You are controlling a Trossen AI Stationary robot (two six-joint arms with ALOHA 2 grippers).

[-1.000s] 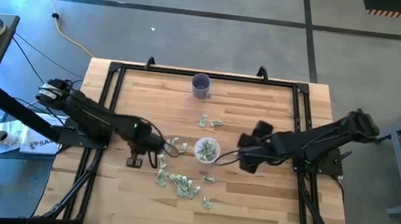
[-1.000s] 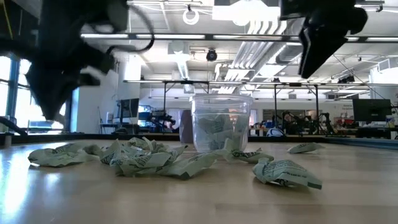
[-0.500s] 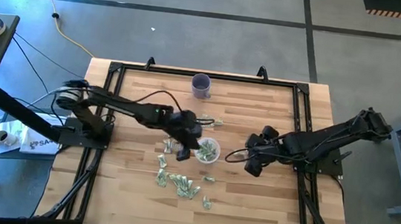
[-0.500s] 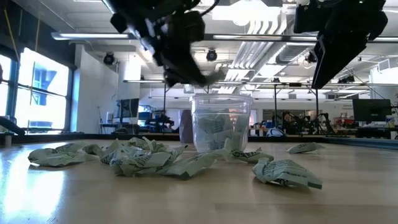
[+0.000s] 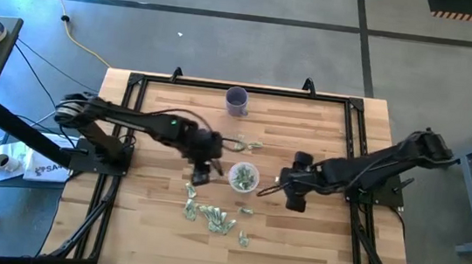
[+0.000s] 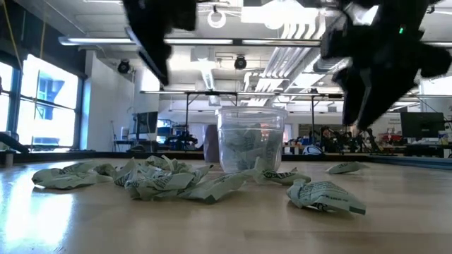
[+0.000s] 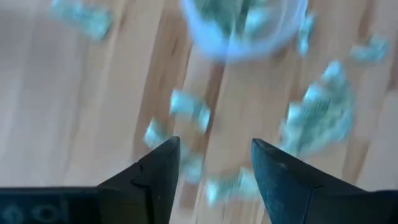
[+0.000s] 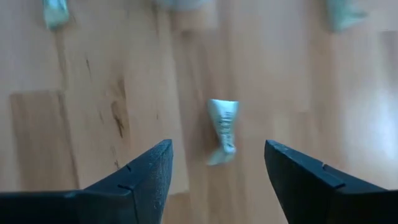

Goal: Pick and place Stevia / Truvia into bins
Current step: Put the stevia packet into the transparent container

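Jaws spread, empty in wrist views, low view shows clear cup part-filled

The high view looks straight down from far above, taking in the whole desk with the clear cup near its middle. The low view sits at desk-top height close to that cup, facing level into the room beyond. Each wrist view looks steeply down at the desk boards from close above; the left one shares the cup's rim with both others.
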